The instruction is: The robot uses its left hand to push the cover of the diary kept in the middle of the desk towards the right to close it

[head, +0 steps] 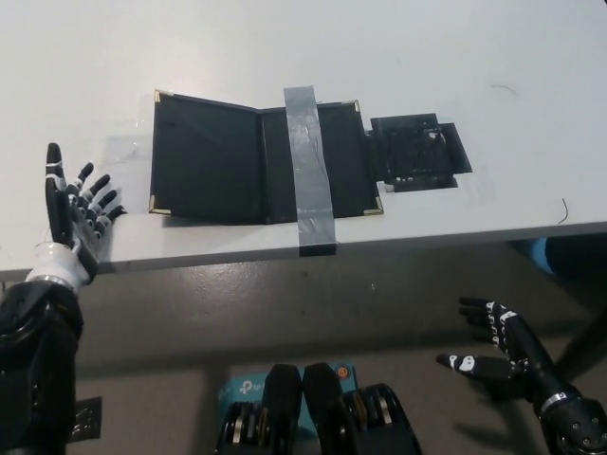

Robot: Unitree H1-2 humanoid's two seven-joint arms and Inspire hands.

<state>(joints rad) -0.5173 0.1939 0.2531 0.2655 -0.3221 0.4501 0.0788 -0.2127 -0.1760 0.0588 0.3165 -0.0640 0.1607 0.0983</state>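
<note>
While the diary lies open on the desk, taped flat, left hand hovers beside its cover, fingers spread; right hand hangs low, fingers apart.

Setting: robot test lab or workroom. Evidence: plain white desk; black diary fixed down with a grey tape strip; grey bare floor; blue boxed device on floor.

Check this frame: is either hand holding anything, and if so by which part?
Nothing is held. The left hand is open, fingers spread, left of the open diary and apart from it. The right hand hangs open below the desk edge.
</note>
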